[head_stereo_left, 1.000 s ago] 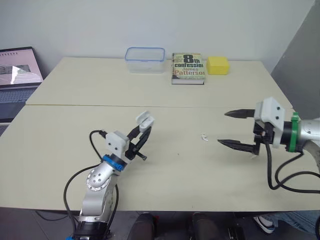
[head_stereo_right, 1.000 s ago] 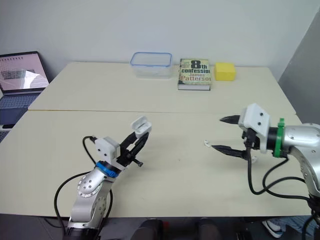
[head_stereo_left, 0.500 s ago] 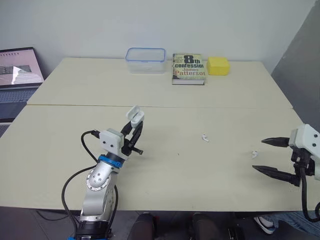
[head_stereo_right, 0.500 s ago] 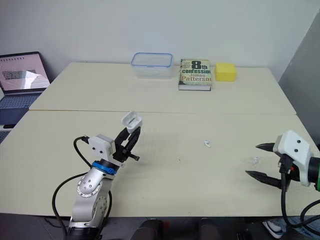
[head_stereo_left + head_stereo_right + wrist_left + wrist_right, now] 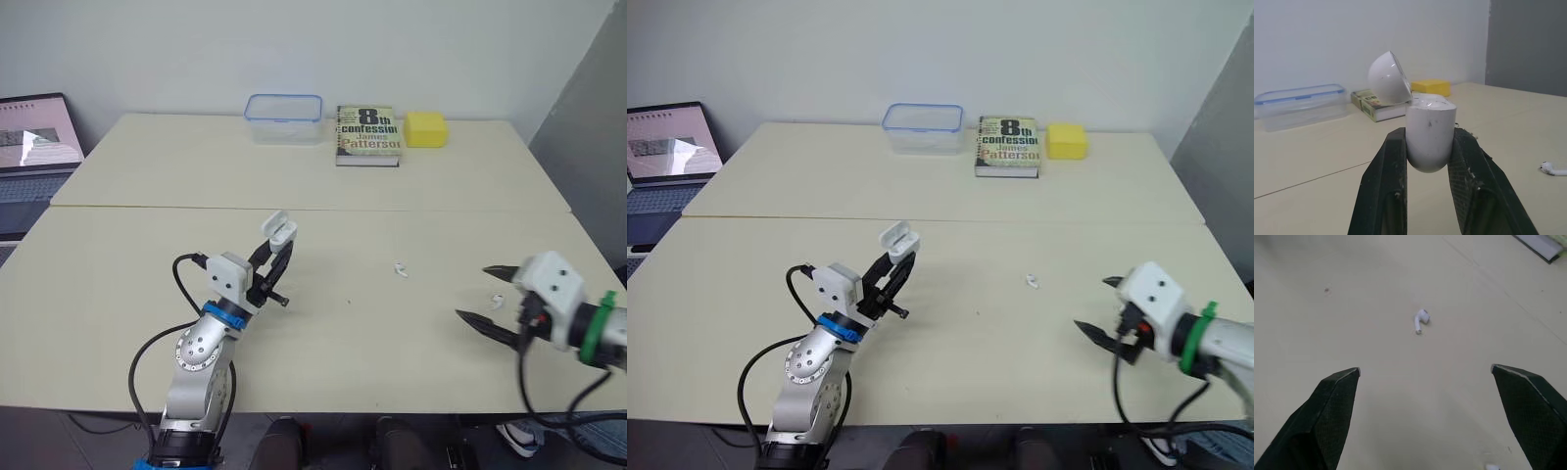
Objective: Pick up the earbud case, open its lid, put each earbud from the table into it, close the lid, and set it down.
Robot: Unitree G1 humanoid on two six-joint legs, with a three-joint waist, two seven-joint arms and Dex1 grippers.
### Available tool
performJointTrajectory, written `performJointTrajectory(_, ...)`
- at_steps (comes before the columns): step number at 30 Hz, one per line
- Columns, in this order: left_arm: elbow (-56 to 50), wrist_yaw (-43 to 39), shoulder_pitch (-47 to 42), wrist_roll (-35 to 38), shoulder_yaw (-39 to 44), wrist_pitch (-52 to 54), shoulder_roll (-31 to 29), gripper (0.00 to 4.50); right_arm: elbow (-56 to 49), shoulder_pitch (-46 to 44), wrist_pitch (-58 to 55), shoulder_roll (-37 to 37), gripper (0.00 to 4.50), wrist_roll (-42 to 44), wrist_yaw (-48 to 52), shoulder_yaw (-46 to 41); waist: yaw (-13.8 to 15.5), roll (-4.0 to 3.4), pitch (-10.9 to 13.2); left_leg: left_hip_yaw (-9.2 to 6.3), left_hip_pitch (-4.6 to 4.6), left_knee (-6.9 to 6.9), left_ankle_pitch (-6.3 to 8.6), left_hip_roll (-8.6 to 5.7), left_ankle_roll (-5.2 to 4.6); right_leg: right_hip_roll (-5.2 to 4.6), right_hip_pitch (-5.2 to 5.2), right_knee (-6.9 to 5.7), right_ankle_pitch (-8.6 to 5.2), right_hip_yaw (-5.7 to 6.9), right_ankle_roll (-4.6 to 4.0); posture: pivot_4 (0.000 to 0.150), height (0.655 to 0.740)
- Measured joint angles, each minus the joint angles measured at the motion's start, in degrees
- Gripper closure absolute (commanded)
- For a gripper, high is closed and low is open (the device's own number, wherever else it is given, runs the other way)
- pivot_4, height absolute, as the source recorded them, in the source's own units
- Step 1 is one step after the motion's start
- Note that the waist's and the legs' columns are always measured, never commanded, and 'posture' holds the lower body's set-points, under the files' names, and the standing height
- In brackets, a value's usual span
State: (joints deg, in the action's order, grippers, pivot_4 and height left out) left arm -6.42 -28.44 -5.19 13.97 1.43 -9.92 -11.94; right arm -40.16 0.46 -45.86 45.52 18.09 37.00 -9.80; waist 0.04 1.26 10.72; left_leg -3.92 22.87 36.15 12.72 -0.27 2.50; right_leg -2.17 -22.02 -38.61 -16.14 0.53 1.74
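Observation:
My left gripper [image 5: 280, 255] is shut on the white earbud case [image 5: 278, 235] and holds it upright above the table's left half. In the left wrist view the case [image 5: 1429, 132] sits between the fingers with its lid [image 5: 1387, 84] swung open. One white earbud [image 5: 400, 268] lies on the table right of centre. A second earbud [image 5: 497, 300] lies farther right, just beside my right gripper [image 5: 474, 292]. That gripper is open and low over the table's right front. Its wrist view shows the first earbud [image 5: 1421, 321] ahead between the spread fingers [image 5: 1334, 399].
Along the table's far edge stand a clear plastic container [image 5: 284, 117], a book [image 5: 368, 132] and a yellow block [image 5: 426, 128]. A laptop [image 5: 34, 137] sits off the table's left side. A seam [image 5: 441, 210] runs across the table.
My right gripper drew back to the far right edge, then came forward and left again, staying open. The left gripper with the case swung slightly left, then back right.

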Motion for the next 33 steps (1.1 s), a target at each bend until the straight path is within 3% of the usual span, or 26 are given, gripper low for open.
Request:
performJointTrajectory(7, 0.3, -0.9, -0.5, 0.2, -1.1, -0.3, 0.3, 3.74, 16.4, -15.0, -0.9, -17.9, 0.00, -9.1, -13.9, 18.4, -0.2, -0.01, 0.0, -0.03, 0.01, -0.02, 0.00, -0.02, 0.00, 0.00, -0.03, -0.04, 0.02, 0.01, -0.03, 0.150, 0.7400)
performJointTrajectory(12, 0.3, -0.9, -0.5, 0.1, -1.1, -0.2, 0.2, 3.74, 29.4, -20.1, 4.0, -23.7, 0.00, -12.3, -16.7, 20.5, -0.1, -0.01, 0.0, -0.02, 0.02, -0.03, 0.00, -0.04, 0.00, -0.02, -0.05, -0.05, 0.18, -0.01, -0.30, 0.150, 0.7400)
performJointTrajectory(18, 0.2, -0.9, -0.4, 0.0, -1.2, -0.2, 0.2, 3.74, 34.4, -21.9, 7.4, -25.6, 0.00, -12.8, -17.3, 19.8, -0.2, -0.02, 0.0, -0.04, -0.09, -0.01, 0.00, 0.00, -0.01, 0.01, -0.03, -0.23, 0.17, 0.00, -0.29, 0.150, 0.7400)
performJointTrajectory(22, 0.1, -0.9, -0.2, 0.0, -1.2, -0.2, 0.2, 3.74, 33.1, -21.2, 4.1, -27.3, 0.94, -11.8, -17.6, 18.1, -0.1, -0.04, 0.0, -0.06, -0.09, -0.01, 0.00, -0.01, -0.01, 0.01, -0.03, -0.25, 0.17, 0.01, -0.29, 0.150, 0.7400)
performJointTrajectory(31, 0.0, -1.0, 0.0, 0.0, -1.3, -0.2, 0.2, 3.74, 28.1, -19.9, -6.1, -29.7, 4.09, -7.7, -18.8, 12.6, 0.0, -0.04, -0.1, -0.09, -0.05, -0.03, 0.00, -0.02, -0.01, -0.01, -0.03, -0.22, 0.16, 0.05, -0.29, 0.150, 0.7400)
performJointTrajectory(33, 0.0, -1.0, 0.0, 0.0, -1.5, -0.2, 0.2, 3.74, 26.7, -19.7, -7.4, -28.6, 4.10, -7.3, -17.8, 13.0, -0.1, -0.04, -0.1, -0.09, -0.04, -0.04, 0.00, -0.02, -0.01, 0.00, -0.05, -0.21, 0.15, 0.06, -0.27, 0.150, 0.7400)
